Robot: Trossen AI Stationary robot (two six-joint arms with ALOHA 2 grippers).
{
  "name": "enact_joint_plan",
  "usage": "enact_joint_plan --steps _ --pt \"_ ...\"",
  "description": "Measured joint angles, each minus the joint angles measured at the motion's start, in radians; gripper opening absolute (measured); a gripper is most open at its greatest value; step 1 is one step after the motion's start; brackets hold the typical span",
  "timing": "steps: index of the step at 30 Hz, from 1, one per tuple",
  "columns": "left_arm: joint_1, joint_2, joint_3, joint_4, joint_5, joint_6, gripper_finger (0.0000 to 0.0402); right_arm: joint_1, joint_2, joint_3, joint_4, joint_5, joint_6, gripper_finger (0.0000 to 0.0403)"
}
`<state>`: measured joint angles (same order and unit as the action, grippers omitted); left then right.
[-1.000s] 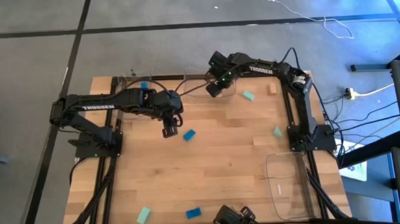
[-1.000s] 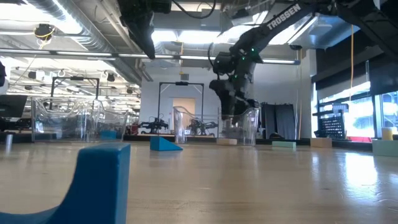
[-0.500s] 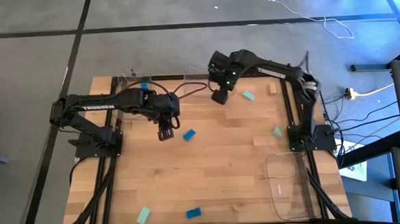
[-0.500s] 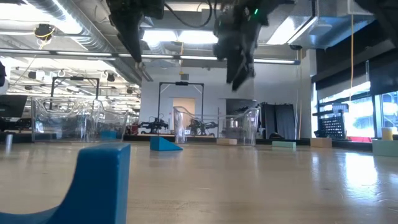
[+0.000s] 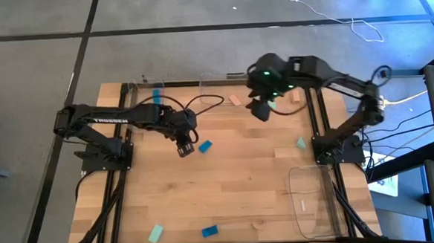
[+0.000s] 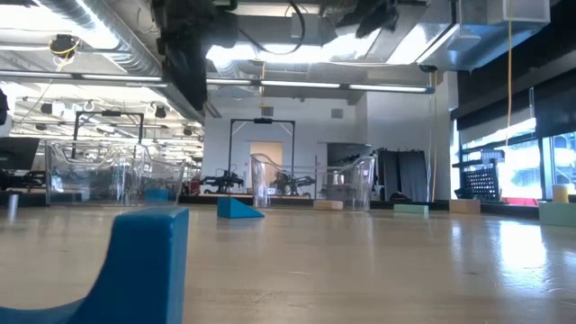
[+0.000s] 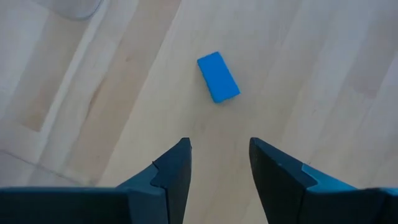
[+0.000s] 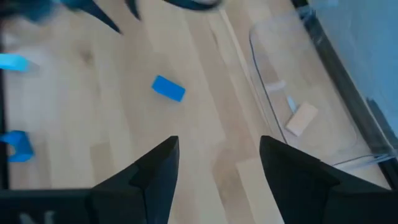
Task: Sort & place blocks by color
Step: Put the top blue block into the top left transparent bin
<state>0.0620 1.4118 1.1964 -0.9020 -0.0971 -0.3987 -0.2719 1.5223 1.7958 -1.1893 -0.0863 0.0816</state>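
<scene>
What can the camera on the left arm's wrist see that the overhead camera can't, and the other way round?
Only the left wrist view shows the open left gripper up close, its two dark fingers apart and empty above bare wood. Only the high view shows the whole table: the right gripper, a mint block, another blue block and a clear tray. Both show the blue block just ahead of the left gripper.

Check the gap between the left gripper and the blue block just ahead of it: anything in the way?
Nothing. In the left wrist view only bare wood lies between the open left gripper and the blue block; the high view shows them close together.
</scene>
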Motion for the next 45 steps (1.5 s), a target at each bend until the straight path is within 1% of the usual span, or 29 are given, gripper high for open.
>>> enact_joint_plan --steps 4,6,9,12,15,19,24,27,34,40,45 --pt "0.006 0.012 -0.012 0.068 -0.053 -0.168 0.0153 0.028 -0.078 0.000 0.001 0.000 0.041 0.0223" --pt "0.013 0.026 -0.012 0.087 -0.063 -0.252 0.0153 0.041 -0.109 0.000 0.000 0.000 0.045 0.0223" --pt "0.014 0.057 -0.012 0.132 -0.065 -0.303 0.0153 0.056 -0.148 0.000 0.002 -0.001 0.041 0.0223" --pt "0.013 0.107 -0.012 0.172 -0.049 -0.305 0.0153 0.070 -0.175 0.000 0.001 -0.001 0.012 0.0223" --pt "0.010 0.172 -0.012 0.164 -0.030 -0.306 0.0153 0.091 -0.194 0.000 0.002 -0.002 -0.038 0.0223" --pt "0.010 0.239 -0.012 0.160 -0.032 -0.303 0.0153 0.119 -0.202 -0.001 0.001 -0.003 -0.081 0.0223" --pt "0.002 0.304 -0.013 0.173 -0.030 -0.253 0.0153 0.154 -0.202 -0.001 0.001 -0.004 -0.088 0.0223" --pt "-0.009 0.336 -0.013 0.196 -0.012 -0.248 0.0153 0.165 -0.202 -0.001 0.002 -0.004 -0.086 0.0223" --pt "-0.038 0.371 -0.013 0.280 -0.003 -0.223 0.0153 0.173 -0.202 -0.001 0.011 -0.004 -0.065 0.0223" --pt "-0.058 0.369 -0.013 0.266 -0.093 -0.219 0.0153 0.173 -0.202 -0.001 0.011 -0.004 -0.058 0.0223" --pt "-0.066 0.381 -0.011 0.272 -0.108 -0.218 0.0153 0.173 -0.202 -0.001 0.011 -0.004 -0.059 0.0223"
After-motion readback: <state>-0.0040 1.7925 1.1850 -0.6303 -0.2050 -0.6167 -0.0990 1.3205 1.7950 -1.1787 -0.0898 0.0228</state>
